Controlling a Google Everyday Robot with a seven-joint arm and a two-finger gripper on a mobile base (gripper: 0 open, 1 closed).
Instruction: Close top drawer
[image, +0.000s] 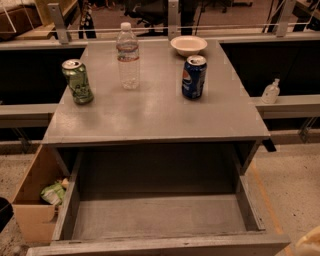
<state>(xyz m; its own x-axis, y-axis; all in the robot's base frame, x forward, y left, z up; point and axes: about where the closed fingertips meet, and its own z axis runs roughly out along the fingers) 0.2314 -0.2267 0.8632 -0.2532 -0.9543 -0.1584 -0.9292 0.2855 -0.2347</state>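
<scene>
Whether the hand reaches into the view cannot be told, nor can its state. Top drawer (160, 220) stands pulled far out at 6 o'clock beneath the counter (150, 117), its grey floor showing all over. Touching its left side at 8 o'clock, an open cardboard box (31, 205) holds a crumpled packet (52, 192). On the counter: green can (77, 81) at 10, water bottle (128, 57) and white bowl (188, 45) at 12, Pepsi can (194, 76) at 1.

1. Whether the gripper is caught in the camera view cannot be told.
2. A pale rounded shape (311, 243) is cut off by the bottom right corner.
3. Whether that shape is part of the robot cannot be told.
4. No pose can be read.
</scene>
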